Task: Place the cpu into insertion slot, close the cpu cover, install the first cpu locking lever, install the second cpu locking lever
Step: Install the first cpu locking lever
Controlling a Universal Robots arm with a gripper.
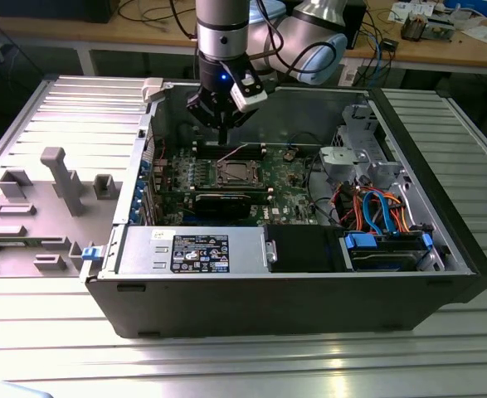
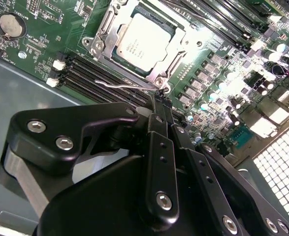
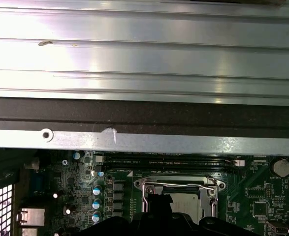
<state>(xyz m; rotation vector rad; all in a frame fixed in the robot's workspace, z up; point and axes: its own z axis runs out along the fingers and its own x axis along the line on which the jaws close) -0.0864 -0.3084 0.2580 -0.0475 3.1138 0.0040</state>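
Note:
The cpu (image 2: 143, 40) lies flat in the insertion slot (image 1: 232, 172) on the green board, its silver top showing. The cpu cover (image 2: 103, 34) is folded down around it as a silver frame. One thin wire locking lever (image 2: 117, 84) runs along the socket's edge beside the memory slots, its curved handle free. In the first wrist view a locking lever (image 3: 179, 186) crosses the socket's edge above the cpu (image 3: 188, 205). My gripper (image 2: 161, 102) hangs just over the socket's corner by that lever's end, shut with nothing between its fingers. The exterior view has the gripper (image 1: 224, 139) pointing down over the socket.
Black memory slots (image 2: 85, 73) and a coin battery (image 2: 10, 25) flank the socket. The case wall (image 3: 134, 140) stands close behind. A power supply (image 1: 193, 249), drive cage (image 1: 351, 162) and coloured cables (image 1: 376, 207) fill the case. Grey fixtures (image 1: 60, 178) sit at the exterior view's left.

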